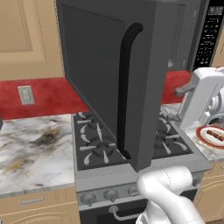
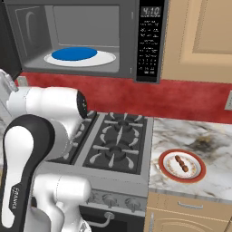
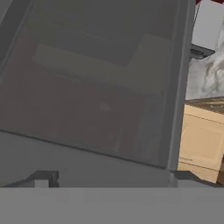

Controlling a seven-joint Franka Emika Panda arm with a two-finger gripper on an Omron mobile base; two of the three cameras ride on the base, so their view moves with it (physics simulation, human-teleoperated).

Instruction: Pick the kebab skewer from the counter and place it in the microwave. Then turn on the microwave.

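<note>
The kebab skewer [image 2: 181,163] lies on a red-rimmed white plate [image 2: 195,174] on the marble counter [image 2: 199,136], right of the stove; the skewer [image 1: 215,135] also appears at the right edge of the left base view. The microwave [image 2: 90,41] hangs above the stove with its door [image 1: 105,74] swung wide open. Inside, a blue disc [image 2: 74,54] rests on the white turntable. My gripper [image 1: 177,104] is open and empty, close behind the door's inner face and well above the plate. In the hand view the fingertips [image 3: 41,179] stand wide apart against the door window [image 3: 96,87].
The grey gas stove [image 2: 115,145] sits below the microwave, with knobs along its front. The black keypad [image 2: 148,45] is on the microwave's right side. Tan cabinets flank it, above a red backsplash. More marble counter [image 1: 35,144] lies left of the stove. The open door juts out over the burners.
</note>
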